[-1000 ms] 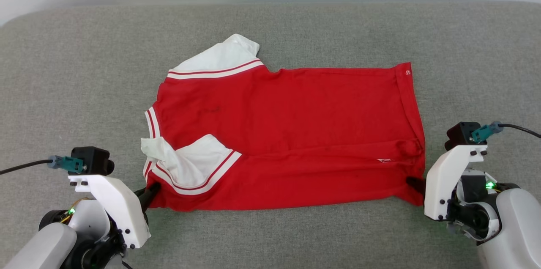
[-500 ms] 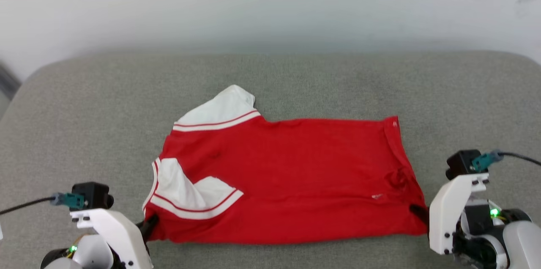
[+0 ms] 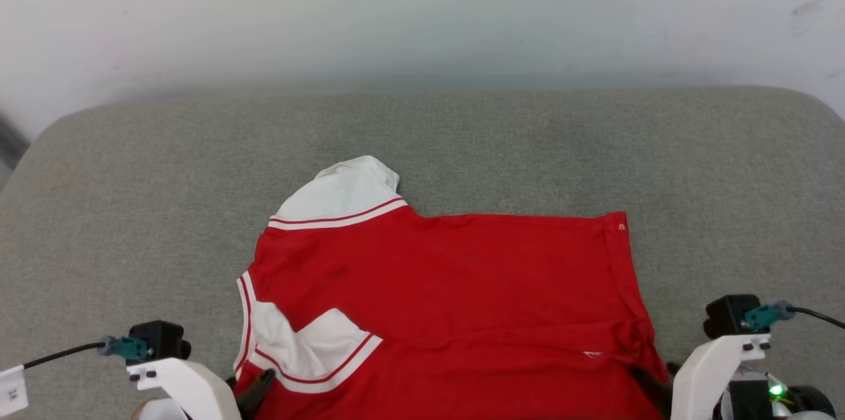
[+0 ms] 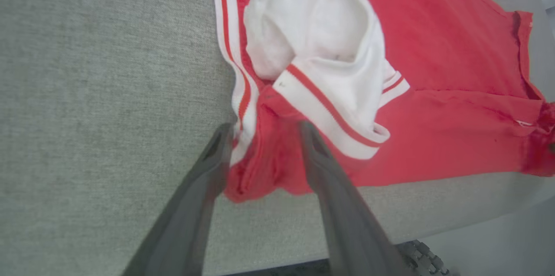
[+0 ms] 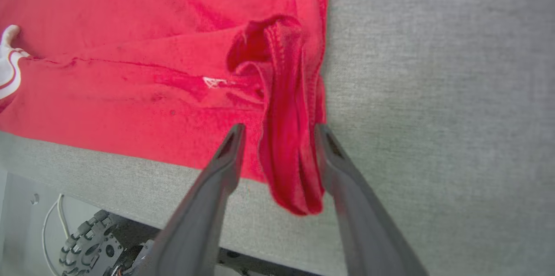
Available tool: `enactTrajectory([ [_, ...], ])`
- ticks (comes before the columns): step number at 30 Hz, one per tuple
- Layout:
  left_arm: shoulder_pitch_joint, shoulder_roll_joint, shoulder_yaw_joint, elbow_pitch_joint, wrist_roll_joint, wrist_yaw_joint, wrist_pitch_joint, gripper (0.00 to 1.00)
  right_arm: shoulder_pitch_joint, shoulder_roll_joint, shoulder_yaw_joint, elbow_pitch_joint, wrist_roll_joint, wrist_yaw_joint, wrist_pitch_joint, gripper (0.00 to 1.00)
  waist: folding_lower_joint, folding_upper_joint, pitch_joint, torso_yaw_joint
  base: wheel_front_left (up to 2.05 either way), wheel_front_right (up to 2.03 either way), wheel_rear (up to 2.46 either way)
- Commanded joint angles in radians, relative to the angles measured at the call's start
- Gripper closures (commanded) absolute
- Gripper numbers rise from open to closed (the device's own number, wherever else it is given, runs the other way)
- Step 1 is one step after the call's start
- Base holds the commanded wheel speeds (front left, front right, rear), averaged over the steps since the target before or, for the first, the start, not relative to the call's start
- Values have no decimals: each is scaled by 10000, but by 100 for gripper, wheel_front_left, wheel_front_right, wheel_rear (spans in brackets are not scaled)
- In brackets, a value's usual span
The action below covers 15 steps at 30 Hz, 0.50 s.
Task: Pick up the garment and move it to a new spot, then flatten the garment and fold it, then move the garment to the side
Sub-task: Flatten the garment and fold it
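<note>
The jersey (image 3: 449,288) is lying on a grey cushion (image 3: 528,142) before a pale wall (image 3: 422,10). The left gripper (image 4: 264,127) and right gripper (image 5: 279,127) are gaping around its 2 near corners.

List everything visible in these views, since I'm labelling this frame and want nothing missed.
Bright red thin-fabric sports jersey with white sleeves and striped trim: one, red and white, spread mostly flat on the near middle of the padded surface.
Grey woven padded surface: one, grey, under the jersey.
Pale wall: one, off-white, behind the surface.
Small white tag: one, white, by the black cable at the head view's lower left edge.
Left gripper: one, dark fingers apart, either side of the jersey's near corner at the sleeve end.
Right gripper: one, dark fingers apart, either side of the bunched near corner at the hem end.
</note>
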<state>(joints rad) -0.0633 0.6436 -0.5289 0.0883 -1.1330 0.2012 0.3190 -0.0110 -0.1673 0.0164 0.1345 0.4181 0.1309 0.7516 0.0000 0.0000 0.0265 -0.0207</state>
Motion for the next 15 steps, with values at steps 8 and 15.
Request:
enactTrajectory([
  [8, -741, -48, 485, 236, 855, -71, -1557, 0, -238, 83, 11, -711, -633, -4, -3579, 0, 0, 0, -76, -248, 0, 0, 0],
  [15, -1814, -102, 976, 70, 1694, 73, -2932, 0, -829, 420, -154, -1297, -1153, -4, -5409, 0, 0, 0, 370, -631, 0, 0, 0],
])
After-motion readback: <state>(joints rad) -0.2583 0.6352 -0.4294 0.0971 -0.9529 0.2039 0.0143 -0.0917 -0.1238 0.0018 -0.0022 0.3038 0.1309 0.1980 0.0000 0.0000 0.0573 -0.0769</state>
